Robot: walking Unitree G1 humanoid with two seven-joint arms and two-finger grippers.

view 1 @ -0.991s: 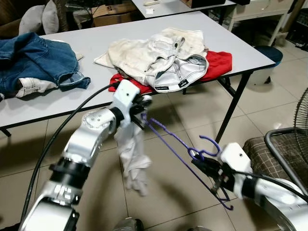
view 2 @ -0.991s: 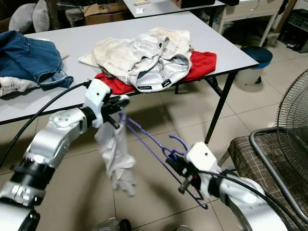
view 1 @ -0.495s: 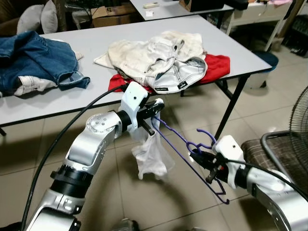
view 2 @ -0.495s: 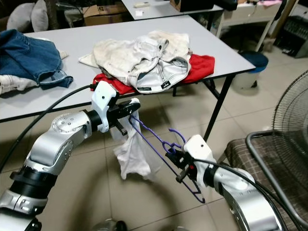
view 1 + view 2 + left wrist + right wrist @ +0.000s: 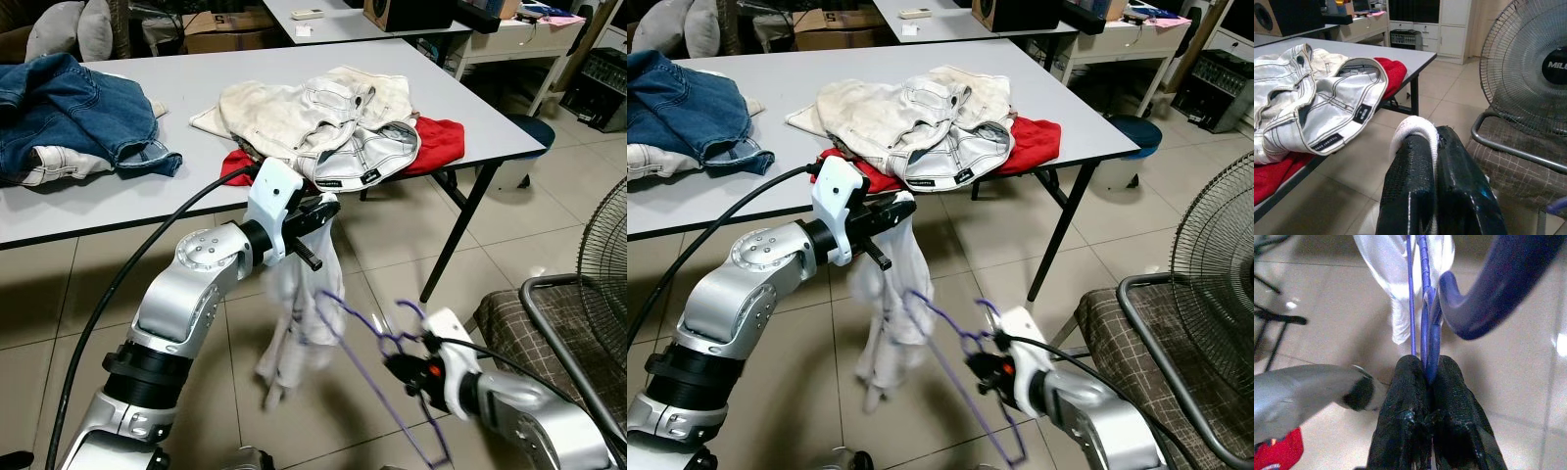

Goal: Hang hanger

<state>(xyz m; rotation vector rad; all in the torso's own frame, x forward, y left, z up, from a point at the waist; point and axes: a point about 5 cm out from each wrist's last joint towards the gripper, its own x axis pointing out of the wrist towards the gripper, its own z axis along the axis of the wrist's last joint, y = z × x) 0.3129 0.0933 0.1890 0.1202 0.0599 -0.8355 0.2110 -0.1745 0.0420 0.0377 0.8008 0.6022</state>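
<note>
My left gripper [image 5: 321,210] is held up in front of the table edge, shut on a white garment [image 5: 292,323] that hangs straight down from it toward the floor. In the left wrist view a fold of the white garment [image 5: 1415,131] is pinched between the black fingers [image 5: 1459,186]. Lower and to the right, my right gripper [image 5: 404,369] is shut on the neck of a purple wire hanger [image 5: 345,318], just under its hook. The hanger's frame slants up toward the hanging cloth. The right wrist view has the purple hanger [image 5: 1426,340] clamped between the fingers [image 5: 1400,401].
A grey table [image 5: 186,93] carries blue jeans [image 5: 73,108] and a heap of pale trousers [image 5: 313,108] on a red garment [image 5: 441,142]. A checked chair [image 5: 558,323] and a standing fan [image 5: 1215,264] are at the right, over a tiled floor.
My right gripper has dropped lower with the hanger, whose far end has come away from the left gripper. The white garment now hangs straight. The camera has shifted a little.
</note>
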